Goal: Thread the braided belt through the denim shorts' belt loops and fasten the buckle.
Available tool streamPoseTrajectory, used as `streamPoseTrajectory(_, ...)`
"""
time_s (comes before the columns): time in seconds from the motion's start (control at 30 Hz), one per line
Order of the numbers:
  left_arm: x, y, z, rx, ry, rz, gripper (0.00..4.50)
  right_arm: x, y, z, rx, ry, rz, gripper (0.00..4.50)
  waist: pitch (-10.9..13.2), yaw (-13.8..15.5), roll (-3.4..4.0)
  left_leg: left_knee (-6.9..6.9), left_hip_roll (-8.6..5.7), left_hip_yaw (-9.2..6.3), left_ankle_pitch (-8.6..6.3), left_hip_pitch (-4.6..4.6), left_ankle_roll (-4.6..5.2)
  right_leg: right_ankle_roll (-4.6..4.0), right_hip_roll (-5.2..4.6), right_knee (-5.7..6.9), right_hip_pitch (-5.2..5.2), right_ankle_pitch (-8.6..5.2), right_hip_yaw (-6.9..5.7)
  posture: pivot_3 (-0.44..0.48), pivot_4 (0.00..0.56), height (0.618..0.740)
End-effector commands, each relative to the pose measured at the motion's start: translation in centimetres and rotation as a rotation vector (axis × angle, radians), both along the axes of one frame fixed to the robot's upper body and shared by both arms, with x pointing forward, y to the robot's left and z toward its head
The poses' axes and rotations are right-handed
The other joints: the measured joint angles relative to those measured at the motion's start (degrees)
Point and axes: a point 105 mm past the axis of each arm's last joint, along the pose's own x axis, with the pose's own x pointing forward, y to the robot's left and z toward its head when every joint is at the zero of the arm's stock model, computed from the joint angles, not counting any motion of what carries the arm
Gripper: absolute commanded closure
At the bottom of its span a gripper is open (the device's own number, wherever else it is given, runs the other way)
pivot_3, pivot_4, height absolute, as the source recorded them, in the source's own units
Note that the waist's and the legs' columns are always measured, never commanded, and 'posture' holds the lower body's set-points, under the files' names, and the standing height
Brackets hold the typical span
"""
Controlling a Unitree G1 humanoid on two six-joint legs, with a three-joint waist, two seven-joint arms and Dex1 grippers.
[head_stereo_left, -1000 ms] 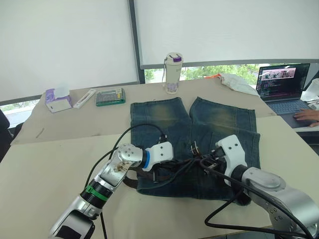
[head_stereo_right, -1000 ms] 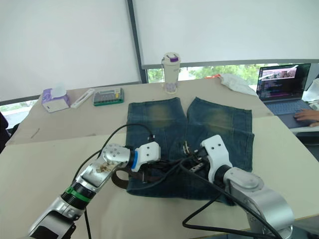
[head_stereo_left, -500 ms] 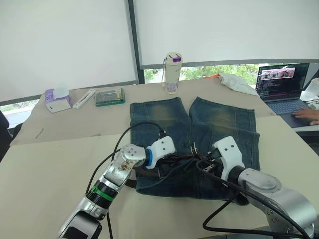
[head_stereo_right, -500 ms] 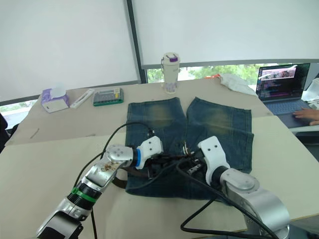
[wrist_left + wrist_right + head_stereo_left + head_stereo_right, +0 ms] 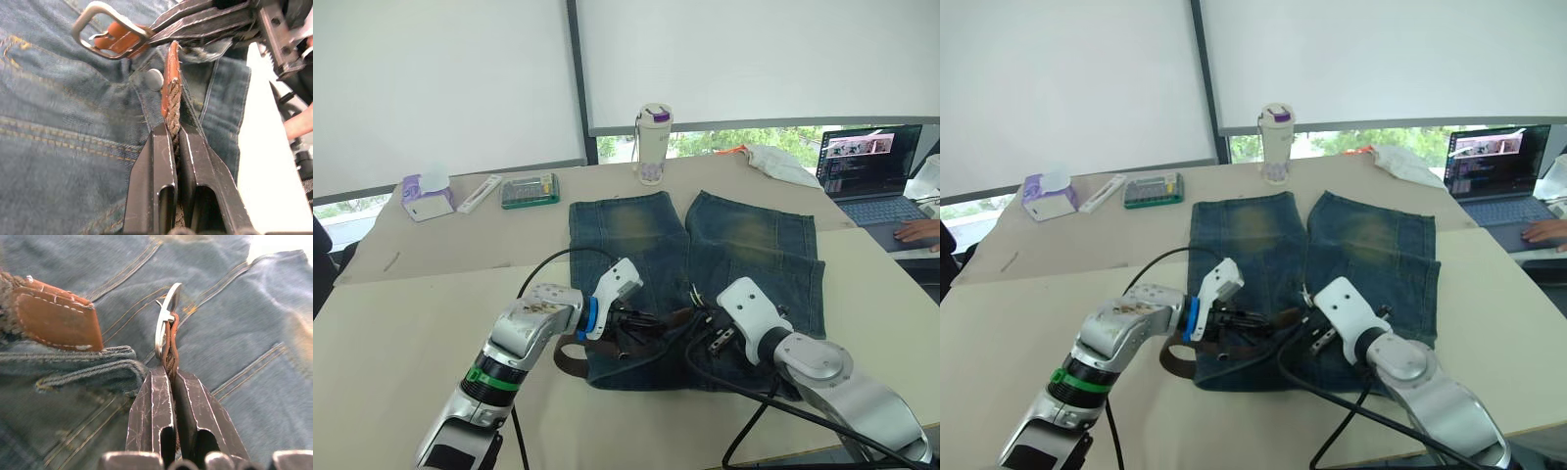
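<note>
The denim shorts lie flat on the table, waistband at the near edge and legs pointing far. Both grippers meet over the middle of the waistband. The left gripper has its fingers pinched together on the braided belt, clamping the woven strap just behind its brown leather tip beside the shorts' metal button. The right gripper has its fingers squeezed onto the belt's other end, right behind the buckle, which stands on edge above the denim. A belt loop of strap curls off the shorts' near-left corner.
</note>
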Motion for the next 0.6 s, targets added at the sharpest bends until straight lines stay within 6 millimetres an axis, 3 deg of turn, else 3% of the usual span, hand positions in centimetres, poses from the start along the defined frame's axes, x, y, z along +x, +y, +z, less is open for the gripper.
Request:
streamPoseTrajectory(0.03, 0.0, -1.5, 1.8, -0.075, 0.05, 0.009, 4.5, 0.5, -0.1, 1.6, -0.053, -0.116, -0.008, 4.49, 0.0, 0.0, -0.01, 0.0, 0.0, 0.01, 0.0, 0.0, 0.0, 0.0, -0.01, 0.0, -0.01, 0.0, 0.02, 0.0, 0.15, 0.74)
streamPoseTrajectory(0.17, 0.2, -2.2, 2.3, -0.113, 0.135, 0.048, 4.5, 0.3, 0.2, 1.4, -0.115, -0.138, 0.011, 4.49, 0.0, 0.0, -0.02, 0.0, 0.0, 0.02, 0.0, 0.0, 0.0, 0.0, 0.0, -0.01, 0.0, 0.0, 0.02, 0.0, 0.15, 0.74)
streamPoseTrajectory(0.6, 2.8, -1.2, -0.7, 0.071, 0.065, 0.243, 4.5, 0.3, 0.0, 2.0, -0.123, -0.183, 0.004, 4.49, 0.0, 0.1, -0.02, -0.01, 0.0, 0.03, 0.01, 0.01, -0.05, 0.0, -0.01, -0.04, -0.04, 0.0, 0.09, 0.0, 0.15, 0.74)
